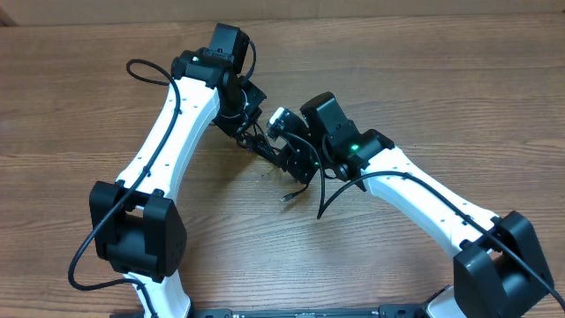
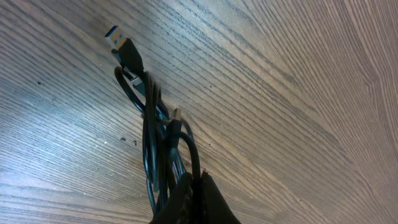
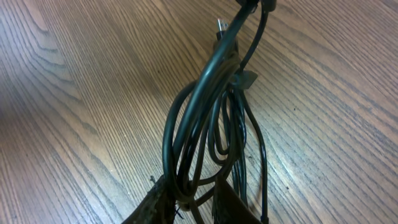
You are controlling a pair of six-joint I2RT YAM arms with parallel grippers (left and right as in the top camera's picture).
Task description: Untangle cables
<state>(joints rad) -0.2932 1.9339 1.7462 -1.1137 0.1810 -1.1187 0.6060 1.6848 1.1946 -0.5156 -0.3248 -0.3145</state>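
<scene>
**Camera arrangement.** Overhead view: fixed above, looking steeply down on the brown wood-grain table (image 1: 441, 79) from far enough to take in the white-and-black left arm (image 1: 168, 146) and right arm (image 1: 424, 190). Left wrist view: close to the tabletop, looking out past the dark tips of the left gripper (image 2: 198, 199) at the lower frame edge. Right wrist view: equally close, looking past the right gripper (image 3: 196, 202). All three views share the bundle of thin black looped cables (image 1: 291, 192) (image 2: 152, 130) (image 3: 205, 99) and the wood beneath it.
</scene>
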